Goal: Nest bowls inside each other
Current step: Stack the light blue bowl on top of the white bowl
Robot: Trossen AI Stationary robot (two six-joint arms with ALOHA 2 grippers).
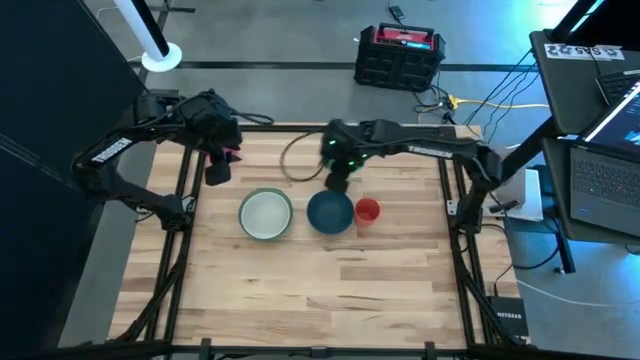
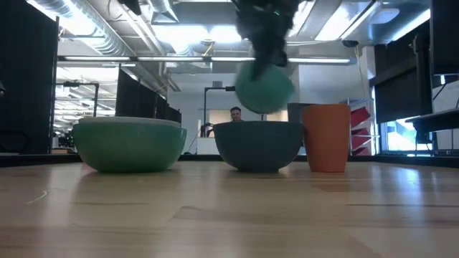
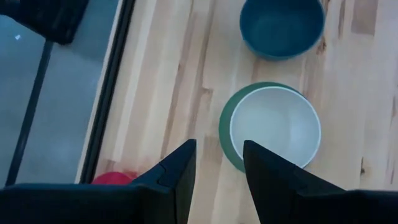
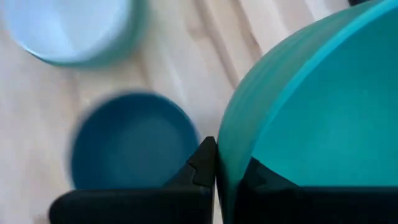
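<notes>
Bowls come first: the teal bowl (image 4: 311, 106) hangs tilted just above the blue bowl (image 1: 329, 212), its rim pinched between the right gripper's (image 4: 229, 171) closed jaws. It could slip or tip, since only the thin rim is held. The white bowl (image 1: 266, 213) already sits inside the green bowl (image 3: 225, 127). The left gripper (image 3: 219, 168) waits near the table's back edge, jaws apart and empty.

Robotics lab, exposed ceiling ducts (image 2: 93, 21), laptops (image 1: 610, 150), floor cables (image 1: 500, 95)
</notes>
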